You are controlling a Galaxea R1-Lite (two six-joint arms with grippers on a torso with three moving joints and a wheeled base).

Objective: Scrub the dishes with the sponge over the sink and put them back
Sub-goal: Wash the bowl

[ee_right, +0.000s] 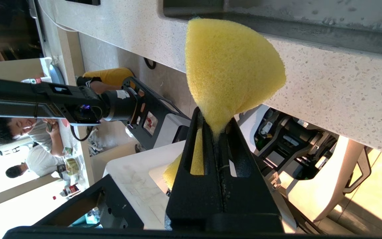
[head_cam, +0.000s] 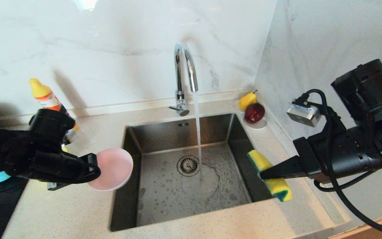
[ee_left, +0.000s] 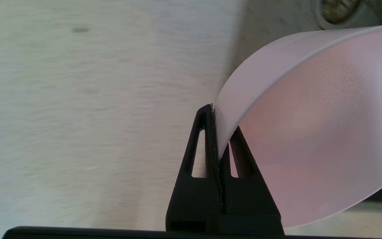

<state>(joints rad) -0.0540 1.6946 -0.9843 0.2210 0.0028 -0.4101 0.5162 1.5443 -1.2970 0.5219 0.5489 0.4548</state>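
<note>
Right gripper (head_cam: 264, 173) jaws clamped a soft yellow block sponge (head_cam: 270, 176) beside the steel sink (head_cam: 138, 199), left gripper (ee_left: 219, 139) jaws pinched a pale pink plastic bowl (head_cam: 113, 169) over the speckled surface (head_cam: 61, 212).

one pink bowl (head_cam: 114, 168), one sponge (head_cam: 270, 175), one faucet (head_cam: 185, 78), two fruits (head_cam: 251, 107), one bottle (head_cam: 48, 98)

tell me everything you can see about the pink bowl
The pink bowl is round, shallow, matte pale-pink plastic that looks empty. The left gripper has its jaws shut on the rim, holding the bowl tilted in the air above the left edge of the sink. Nothing else touches it.
</note>
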